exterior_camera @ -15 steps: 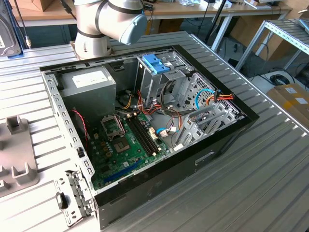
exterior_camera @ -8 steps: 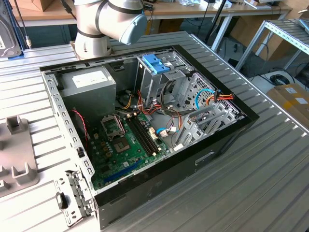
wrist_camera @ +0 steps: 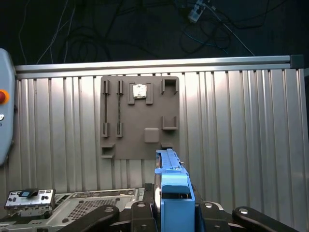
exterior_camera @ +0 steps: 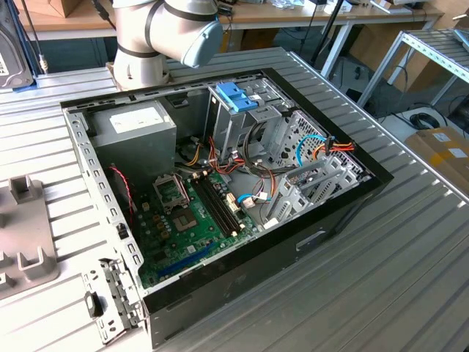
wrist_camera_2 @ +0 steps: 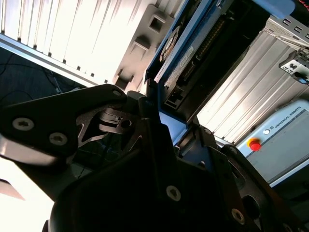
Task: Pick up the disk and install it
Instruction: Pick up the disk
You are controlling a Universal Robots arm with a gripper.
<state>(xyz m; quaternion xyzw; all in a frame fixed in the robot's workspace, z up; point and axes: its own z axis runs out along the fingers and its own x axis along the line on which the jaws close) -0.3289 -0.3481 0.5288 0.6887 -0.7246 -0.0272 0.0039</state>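
Observation:
The disk (wrist_camera: 172, 186) is a flat dark drive in a light-blue plastic frame, seen edge-on in the first wrist view. My gripper (wrist_camera: 174, 212) is shut on it, one black finger on each flat side. In the second wrist view the disk (wrist_camera_2: 193, 53) juts out from between the black fingers (wrist_camera_2: 145, 121), its connector edge and light-blue frame showing. It hangs in the air above the ribbed metal table (wrist_camera: 241, 135), over a grey fixture plate (wrist_camera: 140, 116). The open computer case (exterior_camera: 344, 198) lies on the table in the exterior view, with a metal drive cage (exterior_camera: 234, 125) under a blue latch (exterior_camera: 238, 95).
The arm's base (exterior_camera: 168, 37) stands behind the case. A grey box with a white sticker (exterior_camera: 135, 128) and the green board (exterior_camera: 190, 213) fill the case's left part, with loose cables (exterior_camera: 322, 147) on the right. The fixture plate (exterior_camera: 22, 235) lies at the exterior view's left, beside a metal bracket (exterior_camera: 102, 301).

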